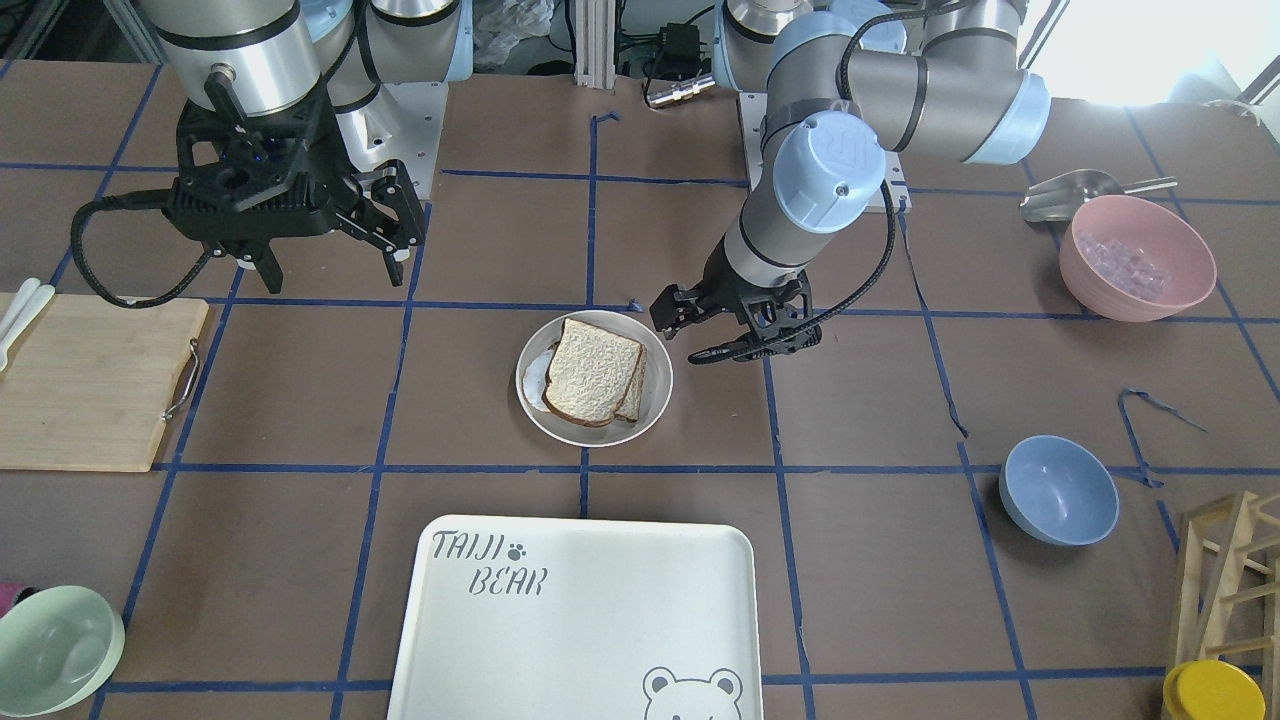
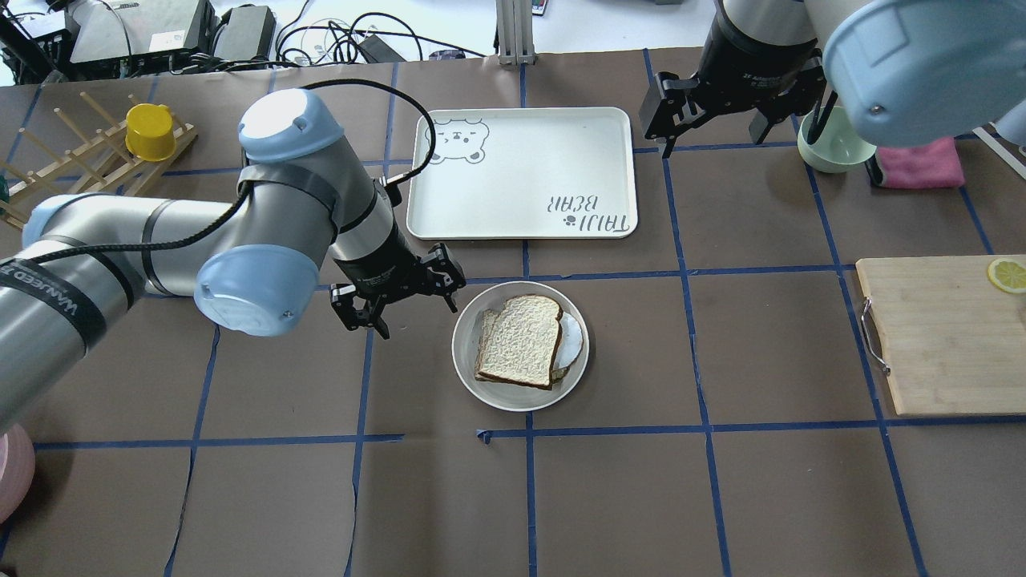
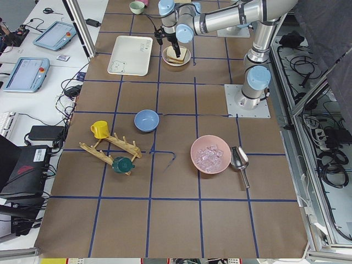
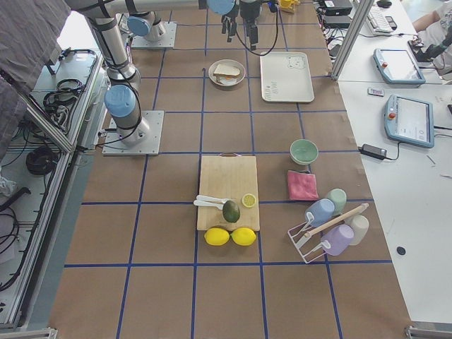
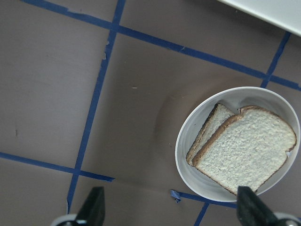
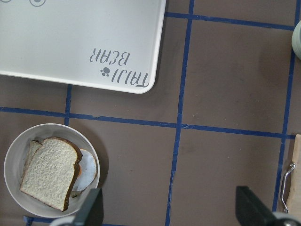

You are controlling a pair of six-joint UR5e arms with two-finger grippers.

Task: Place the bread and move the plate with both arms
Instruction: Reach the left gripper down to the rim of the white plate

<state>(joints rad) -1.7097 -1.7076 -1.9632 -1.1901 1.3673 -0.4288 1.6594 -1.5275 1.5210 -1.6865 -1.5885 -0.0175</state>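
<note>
Bread point(image 2: 521, 340) lies atop a second slice point(image 2: 483, 340) on plate point(image 2: 463, 353), mid-worktop point(image 2: 721, 361). Overhead view: jaws of L arm point(image 2: 280, 208) just beside plate rim at 9 o'clock, wide open, empty. Tray point(image 2: 521, 160) at plate's 12 o'clock. Jaws of R arm point(image 2: 761, 48) at 1 o'clock, well apart from plate, open, empty.

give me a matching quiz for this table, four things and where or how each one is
Things:
1 bread
2 lemon slice
3 pink bowl
4 left claw

States:
A open, beside the plate
B on the cutting board
C holds clear cubes
D on the plate

Pairs: 1-D, 2-B, 3-C, 4-A
</note>
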